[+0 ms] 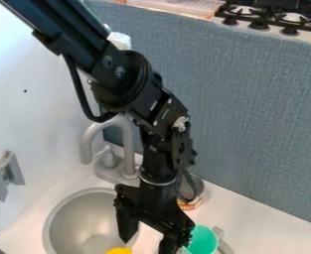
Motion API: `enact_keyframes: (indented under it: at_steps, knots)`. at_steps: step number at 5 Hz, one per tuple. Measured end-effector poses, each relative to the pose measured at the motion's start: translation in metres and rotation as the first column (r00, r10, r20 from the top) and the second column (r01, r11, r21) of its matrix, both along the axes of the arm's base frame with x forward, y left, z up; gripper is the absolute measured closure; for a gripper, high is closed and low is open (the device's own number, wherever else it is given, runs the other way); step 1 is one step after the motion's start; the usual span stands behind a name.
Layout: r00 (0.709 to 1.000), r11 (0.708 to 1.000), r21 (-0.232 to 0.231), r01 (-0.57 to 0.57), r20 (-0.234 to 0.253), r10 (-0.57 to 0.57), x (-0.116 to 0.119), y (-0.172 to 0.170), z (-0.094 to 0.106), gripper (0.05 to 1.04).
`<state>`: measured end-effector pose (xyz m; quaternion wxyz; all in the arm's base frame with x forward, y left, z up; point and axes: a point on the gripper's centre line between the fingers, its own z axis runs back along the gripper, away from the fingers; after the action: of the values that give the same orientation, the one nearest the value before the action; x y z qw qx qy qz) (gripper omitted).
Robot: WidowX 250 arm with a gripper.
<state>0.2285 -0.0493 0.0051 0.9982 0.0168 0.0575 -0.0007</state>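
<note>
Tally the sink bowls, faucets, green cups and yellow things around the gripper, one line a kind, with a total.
Sink bowl: 1
Faucet: 1
Green cup, beside the gripper: 1
Yellow thing, cut off by the bottom edge: 1
Total: 4

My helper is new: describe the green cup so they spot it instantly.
Start at the round grey sink bowl. To its right in view, past the black claw, sits the green cup. Its colour sets it apart from the yellow object.
</note>
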Motion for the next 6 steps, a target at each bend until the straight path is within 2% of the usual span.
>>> enact_keyframes:
  at_steps: [1,3,4,6]
  knots:
    - [1.0,1.0,0.003,-0.004,-0.018,0.004,-0.002,0.001,-0.005,0.083]
    - [0.996,0.998,-0.047,-0.051,0.066,0.054,0.038,-0.006,0.0,0.083]
    - [0.995,0.996,-0.048,-0.069,0.064,0.072,0.053,-0.008,-0.01,0.083]
    - [0.997,0.997,-0.014,-0.082,0.0,0.082,0.073,-0.009,-0.04,0.083]
